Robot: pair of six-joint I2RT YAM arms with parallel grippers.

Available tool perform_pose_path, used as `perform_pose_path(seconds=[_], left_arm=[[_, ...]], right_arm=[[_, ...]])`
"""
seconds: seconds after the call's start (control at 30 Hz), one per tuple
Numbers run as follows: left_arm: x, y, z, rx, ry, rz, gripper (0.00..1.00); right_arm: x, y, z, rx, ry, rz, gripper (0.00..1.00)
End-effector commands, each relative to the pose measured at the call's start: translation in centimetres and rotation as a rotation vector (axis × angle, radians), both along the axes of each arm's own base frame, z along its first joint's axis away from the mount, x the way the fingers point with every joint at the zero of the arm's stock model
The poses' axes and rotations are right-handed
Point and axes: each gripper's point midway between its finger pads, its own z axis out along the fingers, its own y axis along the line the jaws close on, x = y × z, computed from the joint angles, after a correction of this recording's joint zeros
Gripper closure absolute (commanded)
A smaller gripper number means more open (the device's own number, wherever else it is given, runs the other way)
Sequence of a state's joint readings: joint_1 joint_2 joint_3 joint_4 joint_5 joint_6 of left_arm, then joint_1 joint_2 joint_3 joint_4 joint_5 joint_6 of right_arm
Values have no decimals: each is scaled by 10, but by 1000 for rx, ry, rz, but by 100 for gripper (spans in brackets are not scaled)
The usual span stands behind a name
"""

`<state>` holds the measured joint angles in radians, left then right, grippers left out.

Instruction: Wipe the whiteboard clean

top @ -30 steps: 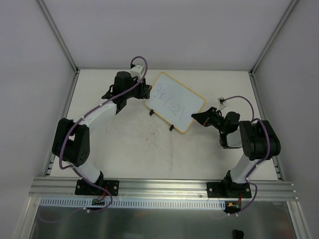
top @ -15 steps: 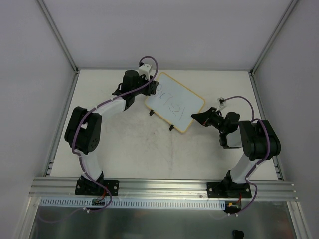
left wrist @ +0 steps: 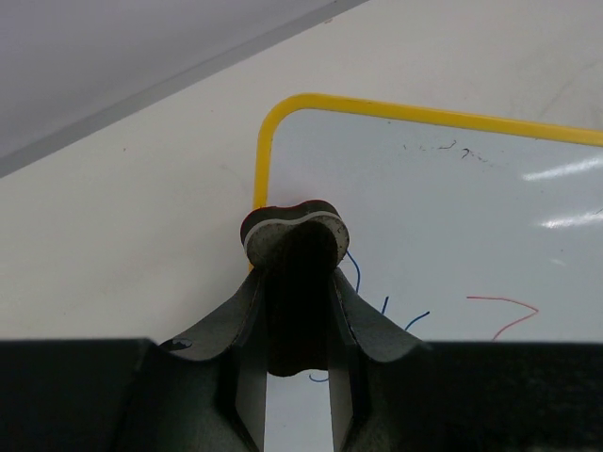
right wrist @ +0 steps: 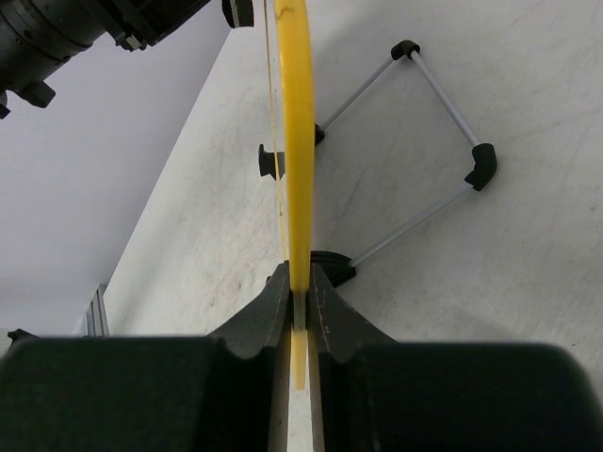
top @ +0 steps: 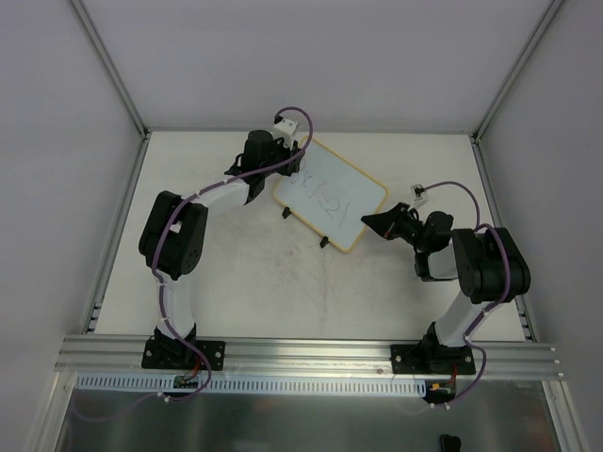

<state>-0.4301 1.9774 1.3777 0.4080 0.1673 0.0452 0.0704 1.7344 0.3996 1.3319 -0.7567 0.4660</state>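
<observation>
Yellow-rimmed whiteboard [top: 332, 198], long axis 10-to-4 o'clock; right gripper [right wrist: 300, 287] clamped its rim.
Left gripper [left wrist: 294, 275] clenched eraser [left wrist: 294, 224] at the 10 o'clock corner; writing [top: 325, 202] lay toward 5 o'clock.

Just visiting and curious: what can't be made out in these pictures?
- Writing on the whiteboard: too small from the top; partly behind the left gripper and eraser in the left wrist view.
- Board face: edge-on in the right wrist view, clamped by the right gripper.
</observation>
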Motion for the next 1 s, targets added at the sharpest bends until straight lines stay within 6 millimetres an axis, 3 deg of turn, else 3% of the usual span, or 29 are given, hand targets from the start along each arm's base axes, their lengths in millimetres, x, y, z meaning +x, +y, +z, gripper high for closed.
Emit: perform_pose_path(seconds=[0.0, 0.33, 0.5, 0.73, 0.97], left_arm=[[18, -1, 26, 6, -104, 6, 100], [23, -4, -16, 30, -22, 1, 100], [13, -13, -19, -13, 18, -25, 100], [-17, -35, -19, -38, 51, -91, 100], [-58, -72, -37, -15, 85, -175, 100]], right_arm=[[4, 6, 42, -17, -260, 27, 100], [3, 7, 42, -16, -259, 32, 100], [4, 7, 42, -15, -256, 35, 100], [5, 6, 42, -15, -256, 34, 100], [4, 8, 42, -14, -257, 41, 100]])
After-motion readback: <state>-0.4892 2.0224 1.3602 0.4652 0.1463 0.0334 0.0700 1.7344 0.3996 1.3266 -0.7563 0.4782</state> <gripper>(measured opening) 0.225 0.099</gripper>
